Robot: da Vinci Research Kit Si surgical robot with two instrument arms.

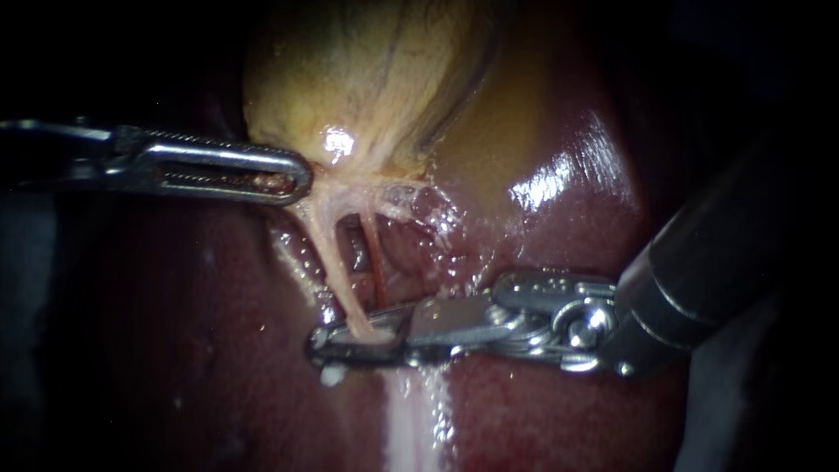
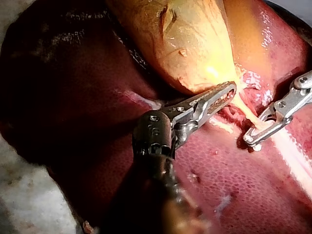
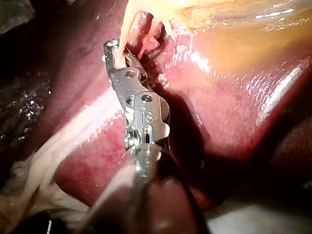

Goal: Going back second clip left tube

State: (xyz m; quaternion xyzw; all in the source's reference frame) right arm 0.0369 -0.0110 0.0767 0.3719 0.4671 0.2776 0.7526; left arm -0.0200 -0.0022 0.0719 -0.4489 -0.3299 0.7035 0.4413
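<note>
The right instrument [image 1: 317, 341], jaws narrowly parted, straddled the left tube [image 1: 336, 262] at 6 o'clock, pull-back seemingly unstarted; the left instrument [image 1: 300, 175] clamped the gallbladder [image 1: 367, 70] at 10 o'clock.

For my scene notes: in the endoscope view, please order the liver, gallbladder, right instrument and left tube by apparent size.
Largest to smallest:
liver
gallbladder and right instrument: alike in area; the instrument is nearer the camera, so not ranked
left tube
</note>
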